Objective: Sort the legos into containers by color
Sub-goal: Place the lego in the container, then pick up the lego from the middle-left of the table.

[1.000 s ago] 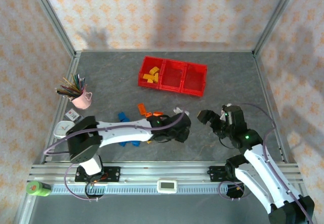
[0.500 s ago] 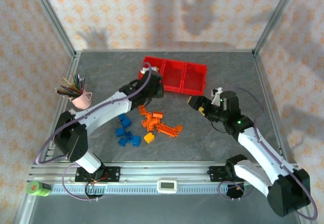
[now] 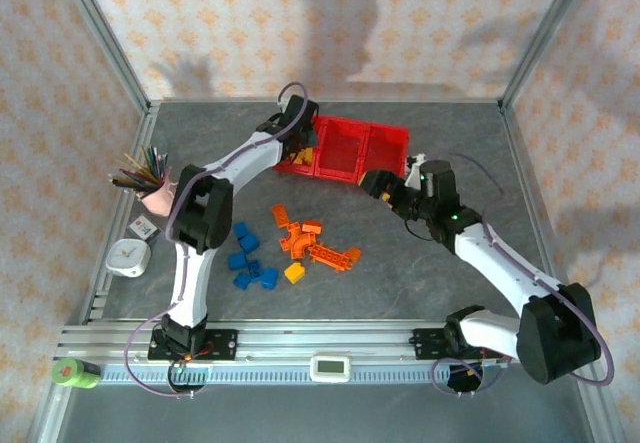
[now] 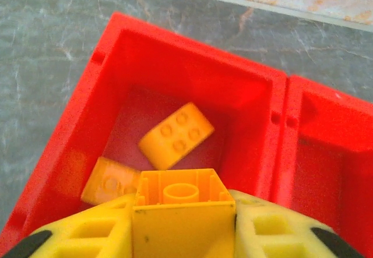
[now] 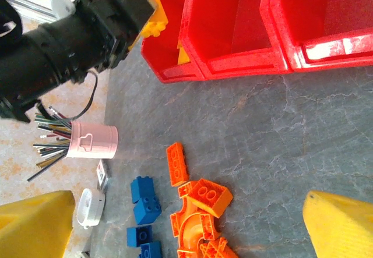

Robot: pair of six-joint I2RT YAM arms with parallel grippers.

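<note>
Three bright red open-top plastic bins (image 3: 340, 175), joined in a row, sit near the far edge of the grey worktop (image 3: 450, 133), about midway along it. My left gripper (image 4: 183, 234) is reached out over the leftmost one. Its jaws are clamped on a small yellow plastic brick (image 4: 183, 202), whose hollow underside faces the wrist camera. What matters for the release is what lies beneath. The brick hangs inside the rim of that leftmost compartment (image 4: 87, 112), and two yellow bricks (image 4: 176, 135) lie on the floor below — one flat near the middle, the other by the wall and partly hidden behind a finger. I judge that parting the jaws drops the brick where it belongs, since the divider to the middle bin is off to one side, apart from it. I cannot tell how the brick's long axis runs, because the fingers cover its sides.

The right gripper (image 3: 381, 186) hovers with its jaws spread wide and nothing between them, just on the near side of the right-hand bin. The loose orange bricks and curved plates (image 3: 315, 245) lie mid-worktop, to its left and toward the near edge — so I judge that arm the closer one for them. Blue bricks (image 3: 250, 263) cluster further left, and one loose yellow brick (image 3: 294, 272) lies at the near side of the orange pile
</note>
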